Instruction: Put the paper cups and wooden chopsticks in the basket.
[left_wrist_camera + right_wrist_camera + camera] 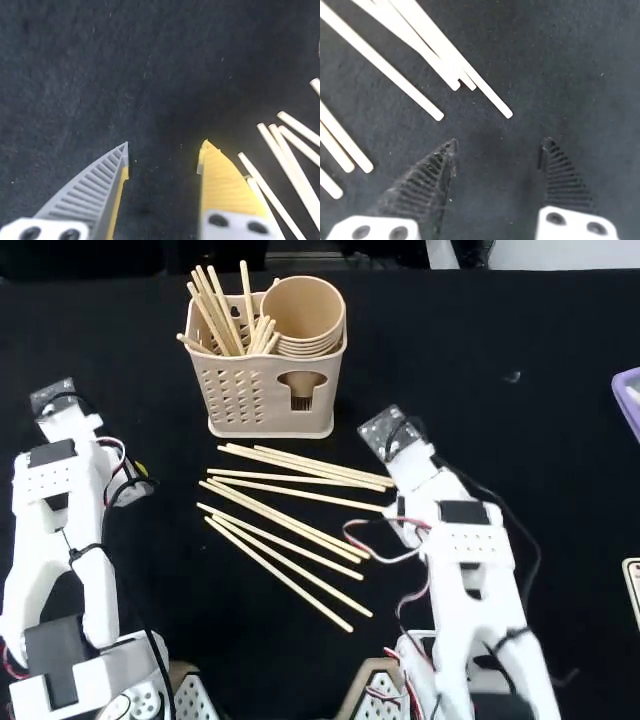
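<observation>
Basket (265,390) stands at the far side of the black cloth (520,440), with the paper cups (303,310) stacked in one compartment and a bundle of chopsticks (225,315) in the other; the loose chopsticks (290,530) lie fanned between the arms. Right gripper (500,145) is partly open and empty, just off the stick ends; left gripper (164,150) is also partly open and empty beside the fan. Judgement: pinch one or two sticks crosswise near mid-length, then tip them upright into the bundle's compartment. No legible print noted.
</observation>
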Controlling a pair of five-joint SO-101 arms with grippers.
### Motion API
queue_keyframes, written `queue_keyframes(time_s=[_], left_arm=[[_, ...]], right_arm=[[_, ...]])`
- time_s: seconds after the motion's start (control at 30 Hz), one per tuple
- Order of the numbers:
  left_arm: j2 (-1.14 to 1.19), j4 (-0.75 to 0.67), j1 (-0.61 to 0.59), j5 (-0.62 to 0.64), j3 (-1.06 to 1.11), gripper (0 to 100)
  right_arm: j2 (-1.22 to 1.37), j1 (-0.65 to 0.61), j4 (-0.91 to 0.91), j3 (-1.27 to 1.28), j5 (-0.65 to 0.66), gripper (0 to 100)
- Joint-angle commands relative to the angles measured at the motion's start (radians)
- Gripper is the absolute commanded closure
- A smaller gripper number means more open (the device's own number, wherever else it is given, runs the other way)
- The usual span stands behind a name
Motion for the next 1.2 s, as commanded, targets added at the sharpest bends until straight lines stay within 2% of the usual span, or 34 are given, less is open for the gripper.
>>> queue_keyframes(time_s=[0.0, 0.23, 0.53, 0.6, 0.7, 0.83, 1.17], left_arm=[[-0.038, -0.009, -0.001, 0.009, 0.007, 78], [-0.038, -0.009, -0.001, 0.009, 0.038, 78], [-0.038, -0.011, -0.001, 0.009, 0.038, 78], [-0.038, -0.011, -0.001, 0.009, 0.038, 78], [-0.038, -0.011, -0.001, 0.009, 0.038, 78], [-0.038, -0.011, -0.002, 0.009, 0.038, 78], [-0.040, -0.066, -0.002, 0.009, 0.068, 78]], right_arm=[[0.134, -0.060, -0.017, -0.128, -0.003, 72.9], [0.398, -0.058, -0.023, -0.315, 0.203, 72.9], [0.529, -0.048, -0.025, -0.355, 0.381, 73.1], [0.535, -0.048, -0.025, -0.354, 0.416, 76.3], [0.533, -0.048, -0.014, -0.346, 0.470, 86.4], [0.532, -0.031, 0.084, -0.349, 0.496, 98.2], [0.338, 0.048, 0.374, -0.298, 0.499, 98.8]])
